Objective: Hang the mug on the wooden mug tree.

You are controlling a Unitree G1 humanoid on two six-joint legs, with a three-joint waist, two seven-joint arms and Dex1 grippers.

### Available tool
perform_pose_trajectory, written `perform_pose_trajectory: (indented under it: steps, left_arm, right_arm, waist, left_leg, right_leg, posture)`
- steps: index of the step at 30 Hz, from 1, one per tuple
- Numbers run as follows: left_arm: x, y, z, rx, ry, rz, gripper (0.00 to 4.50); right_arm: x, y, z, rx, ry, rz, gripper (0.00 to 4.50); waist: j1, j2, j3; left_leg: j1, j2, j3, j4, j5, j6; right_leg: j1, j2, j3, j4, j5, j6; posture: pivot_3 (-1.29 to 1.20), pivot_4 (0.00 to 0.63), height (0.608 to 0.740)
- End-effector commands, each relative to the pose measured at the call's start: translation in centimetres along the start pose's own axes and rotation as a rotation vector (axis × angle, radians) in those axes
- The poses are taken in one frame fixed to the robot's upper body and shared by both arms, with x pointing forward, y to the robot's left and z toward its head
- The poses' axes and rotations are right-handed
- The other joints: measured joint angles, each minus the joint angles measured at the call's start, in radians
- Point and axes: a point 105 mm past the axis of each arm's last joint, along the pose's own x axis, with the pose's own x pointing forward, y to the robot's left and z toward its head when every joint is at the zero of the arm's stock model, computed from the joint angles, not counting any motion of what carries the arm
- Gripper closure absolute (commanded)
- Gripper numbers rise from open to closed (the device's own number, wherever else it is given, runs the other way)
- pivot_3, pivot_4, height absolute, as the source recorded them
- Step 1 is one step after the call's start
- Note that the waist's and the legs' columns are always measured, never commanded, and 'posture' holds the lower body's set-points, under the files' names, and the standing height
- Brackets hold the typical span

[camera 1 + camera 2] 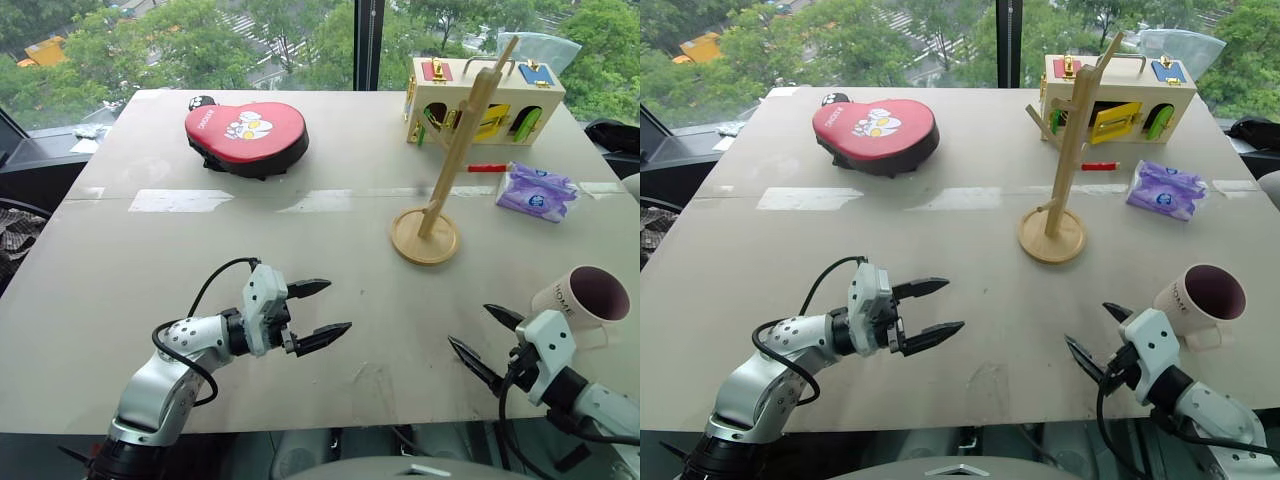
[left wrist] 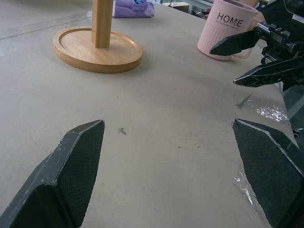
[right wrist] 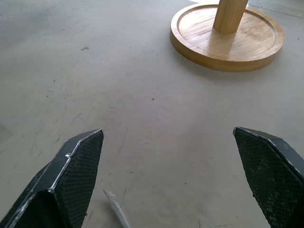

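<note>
On the table (image 1: 150, 270), we see the mug (image 1: 588, 295) standing upright near the right edge, just beyond our right gripper (image 1: 485, 340), whose jaws are spread wide and hold nothing. Our left gripper (image 1: 320, 312) hovers over the near table, likewise wide open and empty. Farther back the tree (image 1: 445, 175) stands apart from the mug.

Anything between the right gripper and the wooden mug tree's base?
Nothing: bare grey table from the open right gripper to the round wooden mug tree base, per the right wrist view.
</note>
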Motion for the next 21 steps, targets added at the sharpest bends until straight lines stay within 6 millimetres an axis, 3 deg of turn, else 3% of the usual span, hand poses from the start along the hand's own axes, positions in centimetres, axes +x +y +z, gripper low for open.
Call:
perform_pose_trajectory:
  steps: [1,4,10,16,21]
  left_arm:
    - [-0.5,0.2,0.2,0.016,-0.025,-0.014,0.08]
    - [-1.0,0.4,-0.2,0.012,-0.064,-0.053,0.08]
    - [-1.4,-0.5,-0.1,0.035,-0.069,-0.196,0.08]
    - [-1.5,-2.0,1.1,0.045,-0.113,-0.368,0.08]
    - [-0.9,-1.8,1.9,0.064,-0.119,-0.405,0.08]
  right_arm:
    - [-0.2,-0.2,1.0,-0.025,-0.044,-0.034,0.09]
    - [0.0,0.3,1.8,-0.034,-0.087,-0.052,0.09]
    - [-1.2,0.8,0.7,0.039,-0.067,-0.129,0.09]
    - [-4.4,3.0,-1.6,0.162,-0.043,-0.397,0.09]
    - [-7.1,0.9,-2.4,0.211,-0.087,-0.784,0.09]
  waist:
    - [0.0,0.0,0.0]
    - [-0.001,0.0,0.0]
    - [0.001,0.0,0.0]
    - [-0.001,0.003,0.0]
    - [-0.009,0.005,0.001]
  left_leg:
    - [0.0,0.0,0.0,0.0,0.0,0.0]
    - [0.0,0.0,0.0,0.0,0.0,0.0]
    - [0.0,0.0,0.0,0.0,0.0,0.0]
    - [0.0,0.0,-0.001,-0.002,0.0,-0.001]
    - [0.0,0.001,-0.001,-0.002,-0.005,-0.002]
  right_leg:
    - [0.0,0.0,0.0,0.0,0.0,0.0]
    - [0.0,0.0,0.0,0.0,0.0,0.0]
    - [0.0,0.0,0.0,0.0,0.0,0.0]
    - [-0.001,-0.001,-0.001,0.0,-0.001,-0.001]
    - [-0.001,-0.002,0.0,-0.001,-0.003,0.003]
  posture:
    - [0.0,0.15,0.733]
    - [0.0,0.15,0.733]
    - [0.0,0.15,0.733]
    - [0.0,0.15,0.733]
    - [0.0,0.15,0.733]
